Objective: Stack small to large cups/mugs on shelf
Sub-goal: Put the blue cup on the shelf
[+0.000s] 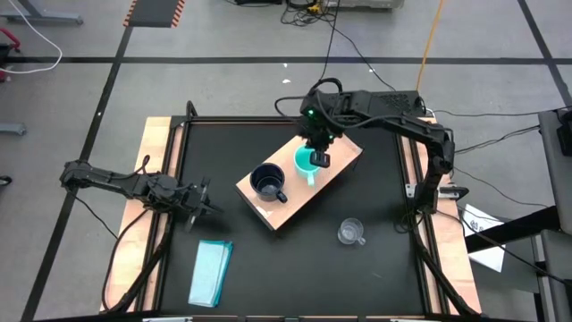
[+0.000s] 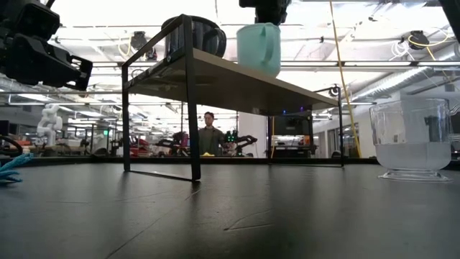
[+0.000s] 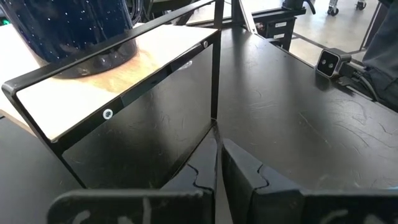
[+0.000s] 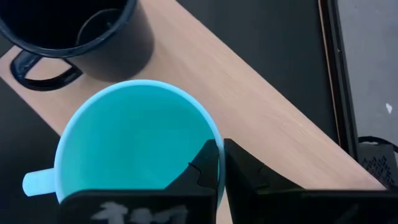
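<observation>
**Turquoise mug held at the shelf, beside the navy mug**

- Right tool: centre of the high view, pinched on the rim of the turquoise mug, over the shelf.
- Navy mug: on the shelf, lower left of the turquoise one.
- Clear cup: on the worktop, lower right.
- Left tool: left of the shelf, fingers together, empty.
- Advice: keep the mug level and clear of the navy mug's handle.
- The low and left wrist views show the shelf raised on legs, the low view also a person far behind; the high view shows a pale-teal folded cloth.
</observation>
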